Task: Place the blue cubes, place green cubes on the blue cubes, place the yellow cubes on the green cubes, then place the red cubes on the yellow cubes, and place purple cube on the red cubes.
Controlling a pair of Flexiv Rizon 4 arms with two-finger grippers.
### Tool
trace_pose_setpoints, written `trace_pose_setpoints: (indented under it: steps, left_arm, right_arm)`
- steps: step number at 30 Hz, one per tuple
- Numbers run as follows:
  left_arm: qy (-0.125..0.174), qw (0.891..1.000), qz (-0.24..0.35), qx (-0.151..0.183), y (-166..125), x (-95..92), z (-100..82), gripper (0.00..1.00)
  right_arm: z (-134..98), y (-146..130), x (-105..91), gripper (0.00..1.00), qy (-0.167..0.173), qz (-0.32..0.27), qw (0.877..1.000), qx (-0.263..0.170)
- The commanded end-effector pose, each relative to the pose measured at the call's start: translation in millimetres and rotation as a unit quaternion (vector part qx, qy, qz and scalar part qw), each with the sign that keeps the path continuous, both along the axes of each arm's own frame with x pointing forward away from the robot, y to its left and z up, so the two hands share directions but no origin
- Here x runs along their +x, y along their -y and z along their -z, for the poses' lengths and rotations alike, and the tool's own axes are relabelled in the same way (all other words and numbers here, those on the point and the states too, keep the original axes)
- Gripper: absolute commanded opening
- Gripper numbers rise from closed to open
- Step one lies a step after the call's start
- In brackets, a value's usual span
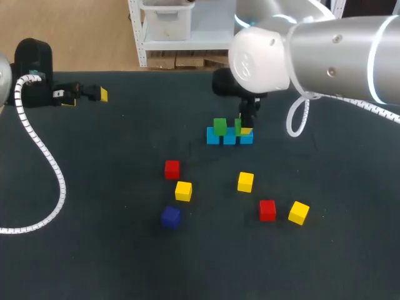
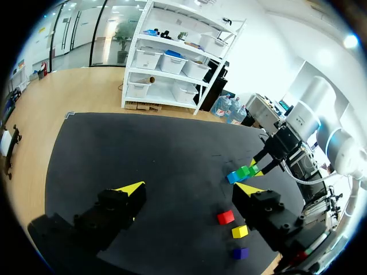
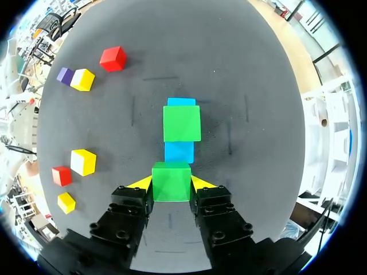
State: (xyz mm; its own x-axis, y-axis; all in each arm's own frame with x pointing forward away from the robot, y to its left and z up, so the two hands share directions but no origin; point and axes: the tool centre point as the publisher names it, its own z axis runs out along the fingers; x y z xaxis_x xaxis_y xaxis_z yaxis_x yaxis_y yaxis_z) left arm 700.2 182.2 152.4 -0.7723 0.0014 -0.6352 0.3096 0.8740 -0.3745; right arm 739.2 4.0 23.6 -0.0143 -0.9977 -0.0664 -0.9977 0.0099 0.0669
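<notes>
Right gripper (image 3: 171, 184) pinches a green cube (image 3: 171, 181) from both sides between its yellow tips, held at the right end of the row of blue cubes (image 1: 229, 138) in mid-table. Cannot tell whether the held cube touches the blue below. A second green cube (image 1: 219, 126) sits on the row toward its left end, apart from the held one. Loose on the table (image 1: 94, 187), nearer the robot: two red cubes (image 1: 172, 169) (image 1: 267, 210), three yellow cubes (image 1: 183, 190) (image 1: 245, 182) (image 1: 299, 212) and one purple cube (image 1: 170, 216), which lies just beside the leftmost yellow one. Left gripper (image 2: 189, 189) is at the table's far left, well apart from all the cubes, fingers spread wide with nothing between them.
</notes>
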Motion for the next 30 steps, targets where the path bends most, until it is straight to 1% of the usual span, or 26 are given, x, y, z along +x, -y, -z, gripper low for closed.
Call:
trace_pose_setpoints:
  steps: [1, 4, 13, 18, 21, 22, 23, 24, 26, 27, 30]
  left_arm:
    - [0.003, 1.000, 0.003, -0.005, -2.2, -0.4, 1.4, 1.00]
    - [0.003, 1.000, 0.003, -0.005, -2.2, -0.4, 1.4, 1.00]
    - [0.003, 1.000, 0.003, -0.005, -2.2, -0.4, 1.4, 1.00]
    - [0.003, 1.000, 0.003, -0.005, -2.2, -0.4, 1.4, 1.00]
    - [0.003, 1.000, 0.003, -0.005, -2.2, -0.4, 1.4, 1.00]
    - [0.003, 1.000, 0.003, -0.005, -2.2, -0.4, 1.4, 1.00]
    - [0.003, 1.000, 0.003, -0.005, -2.2, -0.4, 1.4, 1.00]
    - [0.003, 1.000, 0.003, -0.005, -2.2, -0.4, 1.4, 1.00]
    - [0.003, 1.000, 0.003, -0.005, -2.2, -0.4, 1.4, 1.00]
    - [0.003, 1.000, 0.003, -0.005, -2.2, -0.4, 1.4, 1.00]
    - [0.003, 1.000, 0.003, -0.005, -2.2, -0.4, 1.4, 1.00]
  right_arm:
    - [1.2, -0.2, -4.1, 0.07, 0.004, 0.002, 1.000, 0.007]
    - [2.8, -2.3, -4.3, 0.15, 0.005, 0.003, 1.000, 0.009]
    - [4.3, -4.3, -4.1, 0.23, 0.006, 0.005, 1.000, 0.012]
    - [4.5, -4.0, -3.3, 0.32, 0.008, 0.008, 1.000, 0.015]
    - [5.5, -3.8, -3.4, 0.39, 0.010, 0.009, 1.000, 0.016]
    - [6.1, -3.6, -3.3, 0.44, 0.011, 0.009, 1.000, 0.017]
    - [6.6, -3.5, -3.0, 0.53, 0.012, 0.010, 1.000, 0.017]
    - [7.0, -3.4, -2.7, 0.75, 0.013, 0.011, 1.000, 0.016]
    - [7.3, -3.1, -2.5, 0.89, 0.013, 0.012, 1.000, 0.016]
    - [7.5, -2.9, -2.3, 1.00, 0.013, 0.012, 1.000, 0.016]
    - [7.9, -3.0, -0.6, 1.00, 0.014, 0.016, 1.000, 0.017]
